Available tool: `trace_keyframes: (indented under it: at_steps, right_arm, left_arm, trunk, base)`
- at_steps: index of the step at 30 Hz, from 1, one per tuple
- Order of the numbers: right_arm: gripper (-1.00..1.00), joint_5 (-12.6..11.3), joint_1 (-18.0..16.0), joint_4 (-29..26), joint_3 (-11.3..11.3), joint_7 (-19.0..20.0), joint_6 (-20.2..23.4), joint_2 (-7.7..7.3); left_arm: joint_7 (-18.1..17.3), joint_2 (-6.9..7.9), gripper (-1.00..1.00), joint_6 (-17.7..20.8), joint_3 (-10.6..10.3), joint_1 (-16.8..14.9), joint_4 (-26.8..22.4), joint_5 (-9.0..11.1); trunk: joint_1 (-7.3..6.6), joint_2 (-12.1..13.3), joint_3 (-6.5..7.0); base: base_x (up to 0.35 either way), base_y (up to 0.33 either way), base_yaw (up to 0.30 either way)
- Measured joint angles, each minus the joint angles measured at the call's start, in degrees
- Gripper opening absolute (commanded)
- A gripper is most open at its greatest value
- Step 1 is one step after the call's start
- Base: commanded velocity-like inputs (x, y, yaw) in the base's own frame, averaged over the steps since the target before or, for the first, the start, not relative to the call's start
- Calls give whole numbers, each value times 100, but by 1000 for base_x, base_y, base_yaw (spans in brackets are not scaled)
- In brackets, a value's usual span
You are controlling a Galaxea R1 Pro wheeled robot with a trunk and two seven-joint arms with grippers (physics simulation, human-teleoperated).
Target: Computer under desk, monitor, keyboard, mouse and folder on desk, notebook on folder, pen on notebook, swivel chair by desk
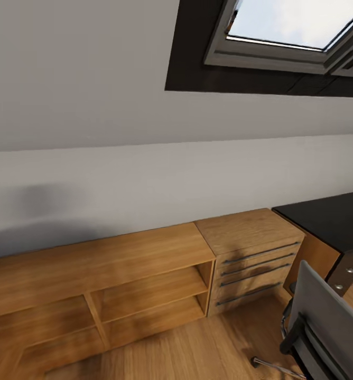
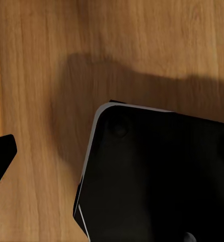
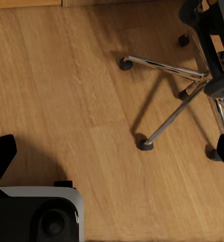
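The head view looks down at a pale wall under a skylight (image 1: 298, 26). Along the wall stand a low open wooden shelf unit (image 1: 97, 285) and, touching its right end, a light wooden dresser (image 1: 250, 253) with long bar handles. Just right of the dresser is a corner of the black-topped table (image 1: 330, 216), with round silver bolts on its metal leg bracket. None of the smaller desk items can be seen on that corner.

The swivel chair (image 1: 324, 316) stands in front of the table at the lower right, its grey back towards the camera. In the right wrist view its chrome star base (image 3: 172, 96) and castors rest on the wooden floor (image 3: 66, 91), well apart from the right pincer (image 3: 112, 151).

The chair lies to the robot's right, so the right arm is judged the nearer one. Both arms hang low, cameras aimed at the floor.

The dark fingertips (image 3: 1, 156) of the right pincer sit at opposite edges, spread wide and empty. Of the left pincer, one fingertip (image 2: 1, 156) is visible above the floor beside the robot's dark base (image 2: 162, 176); whether it is released or clenched cannot be told.
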Motion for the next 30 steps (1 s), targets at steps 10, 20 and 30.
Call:
trace_keyframes:
  at_steps: [10, 20, 30]
  right_arm:
    - [100, 0, 0, 0, 0, 1, 1, 0]
    - [100, 0, 0, 0, 0, -1, 0, 0]
    - [100, 1, 0, 0, 0, -1, 0, 0]
  left_arm:
    - [1, 0, 100, -7, 0, 0, -1, 0]
    - [0, 0, 100, 0, 0, 0, 0, 0]
    - [5, 0, 100, 0, 0, 0, 1, 3]
  trunk:
    - [-2, -1, -72]
    - [0, 0, -148]
    - [0, 0, -223]
  base:
    - [134, 136, -184]
    - [119, 103, -175]
    - [5, 4, -176]
